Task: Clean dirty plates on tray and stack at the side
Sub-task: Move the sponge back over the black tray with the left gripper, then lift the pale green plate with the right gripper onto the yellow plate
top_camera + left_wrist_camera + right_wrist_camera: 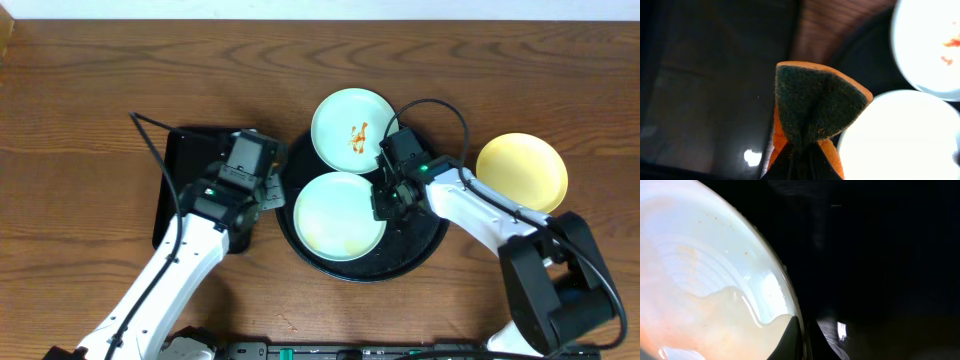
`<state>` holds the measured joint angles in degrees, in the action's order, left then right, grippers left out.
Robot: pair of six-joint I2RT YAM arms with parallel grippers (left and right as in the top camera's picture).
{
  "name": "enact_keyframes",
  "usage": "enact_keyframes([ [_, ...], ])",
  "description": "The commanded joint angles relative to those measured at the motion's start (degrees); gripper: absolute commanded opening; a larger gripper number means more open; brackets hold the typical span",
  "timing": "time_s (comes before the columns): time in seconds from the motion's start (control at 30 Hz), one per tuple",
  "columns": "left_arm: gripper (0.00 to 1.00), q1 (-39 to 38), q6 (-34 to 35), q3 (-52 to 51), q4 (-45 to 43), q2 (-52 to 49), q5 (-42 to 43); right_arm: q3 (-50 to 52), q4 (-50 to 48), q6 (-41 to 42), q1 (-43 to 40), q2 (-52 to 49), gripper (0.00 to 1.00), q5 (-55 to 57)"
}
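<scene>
The round black tray (pixel 420 240) holds a pale mint plate (pixel 340 215) with a faint smear. A second mint plate (pixel 353 130) with an orange-brown sauce streak lies over the tray's far rim. The yellow plate (pixel 520 172) sits on the bare wood to the right. My right gripper (pixel 385 200) is shut on the near mint plate's right rim; in the right wrist view one finger lies inside the plate (pixel 715 280) and one outside, at the jaws (pixel 810 337). My left gripper (pixel 802 162) is shut on a folded orange sponge (pixel 815 105) with a dark green scourer, left of the tray.
A smaller rectangular black tray (pixel 185 190) lies under the left arm; it also shows in the left wrist view (pixel 715 85). The right arm's cable (pixel 440 105) loops to the right of the sauced plate. Bare wood-grain tabletop (pixel 90 100) lies at far left and along the back.
</scene>
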<state>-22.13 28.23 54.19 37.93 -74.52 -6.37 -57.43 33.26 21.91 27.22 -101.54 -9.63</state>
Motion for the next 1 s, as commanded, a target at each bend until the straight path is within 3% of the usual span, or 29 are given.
enact_keyframes([
  [0.0,0.07,4.22,-3.61,1.01,0.87,-0.2,0.46,0.42,1.57,-1.44,-0.24,6.49,0.01,9.81],
  [0.17,0.08,8.81,-7.08,1.01,0.87,-0.28,3.5,0.42,4.63,-3.85,-0.24,13.2,0.01,20.63],
  [0.5,0.08,12.48,-7.23,1.01,1.07,-0.28,4.28,0.24,6.12,-11.61,-0.22,22.97,0.01,49.42],
  [0.73,0.08,12.46,-7.23,0.9,1.03,-0.33,4.28,-0.02,3.39,-17.77,1.4,24.06,0.01,51.47],
  [0.97,0.08,12.46,-7.21,0.79,1.07,-0.35,4.28,-0.02,0.63,-20.94,8.2,24.02,0.01,65.55],
])
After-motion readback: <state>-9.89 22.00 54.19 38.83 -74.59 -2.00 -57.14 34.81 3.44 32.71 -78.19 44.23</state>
